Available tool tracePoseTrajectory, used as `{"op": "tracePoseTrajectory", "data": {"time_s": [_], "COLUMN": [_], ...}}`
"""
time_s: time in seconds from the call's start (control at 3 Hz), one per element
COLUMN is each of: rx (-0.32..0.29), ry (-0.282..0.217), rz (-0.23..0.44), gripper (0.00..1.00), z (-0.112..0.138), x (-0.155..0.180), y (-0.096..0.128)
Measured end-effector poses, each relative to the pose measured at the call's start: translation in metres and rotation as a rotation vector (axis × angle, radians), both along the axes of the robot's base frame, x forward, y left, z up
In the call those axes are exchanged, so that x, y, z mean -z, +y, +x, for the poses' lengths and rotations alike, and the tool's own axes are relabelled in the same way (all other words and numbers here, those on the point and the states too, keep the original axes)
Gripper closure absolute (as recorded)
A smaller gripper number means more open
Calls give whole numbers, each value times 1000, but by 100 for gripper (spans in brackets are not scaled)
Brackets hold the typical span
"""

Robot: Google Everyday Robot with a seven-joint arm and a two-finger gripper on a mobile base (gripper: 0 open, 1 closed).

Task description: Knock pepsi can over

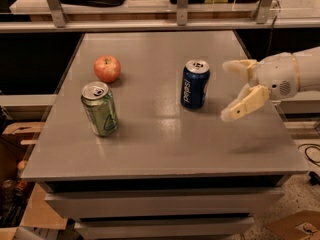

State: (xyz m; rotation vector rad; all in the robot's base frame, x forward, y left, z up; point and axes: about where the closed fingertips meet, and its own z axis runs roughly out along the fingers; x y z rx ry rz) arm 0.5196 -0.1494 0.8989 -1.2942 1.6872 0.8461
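Observation:
The pepsi can (194, 84), dark blue with a silver top and white lettering, stands upright right of the middle of the grey table (160, 149). My gripper (226, 90) reaches in from the right at can height, a short gap to the right of the can, not touching it. Its two cream fingers (246, 103) are spread apart and hold nothing.
A green can (100, 109) stands upright at the left front. A red apple (107, 68) lies behind it at the left. A shelf with metal posts (182, 4) runs along the table's far edge. Cardboard boxes (295, 226) lie on the floor.

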Motion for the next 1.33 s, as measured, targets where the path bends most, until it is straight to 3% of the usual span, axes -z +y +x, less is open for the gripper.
{"op": "tracePoseTrajectory", "data": {"time_s": [0.67,1.33], "rx": [-18,-13], "ry": [36,1], "rz": [202,319], "gripper": [0,0], "z": [16,39], "x": [16,18], "y": [31,53]}}
